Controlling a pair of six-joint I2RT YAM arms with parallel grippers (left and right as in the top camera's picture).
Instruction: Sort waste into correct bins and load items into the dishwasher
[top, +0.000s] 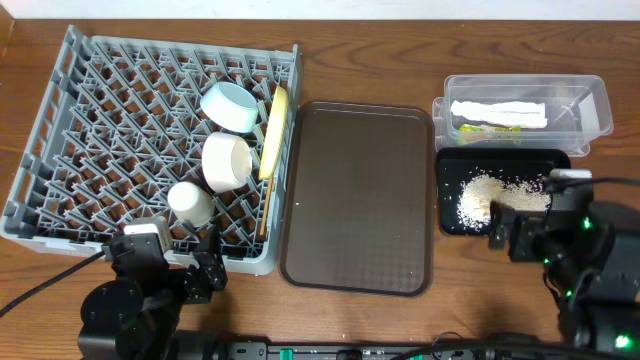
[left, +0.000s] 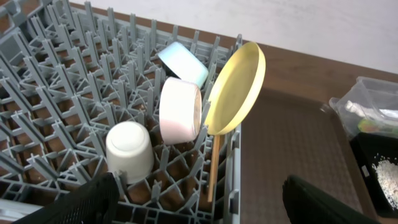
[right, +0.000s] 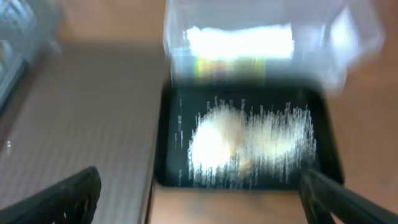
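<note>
My left gripper (left: 203, 202) and right gripper (right: 199, 194) are apart and empty, I judge because plate (left: 236, 87), blue bowl (left: 183, 62), white bowl (left: 180, 112) and cup (left: 129, 149) sit wedged between rack (left: 62, 93) pegs at ten o'clock, napkin (top: 498, 110) in tub (top: 592, 100) at two, crumbs (top: 488, 195) in black tray (top: 452, 165) at three.
</note>
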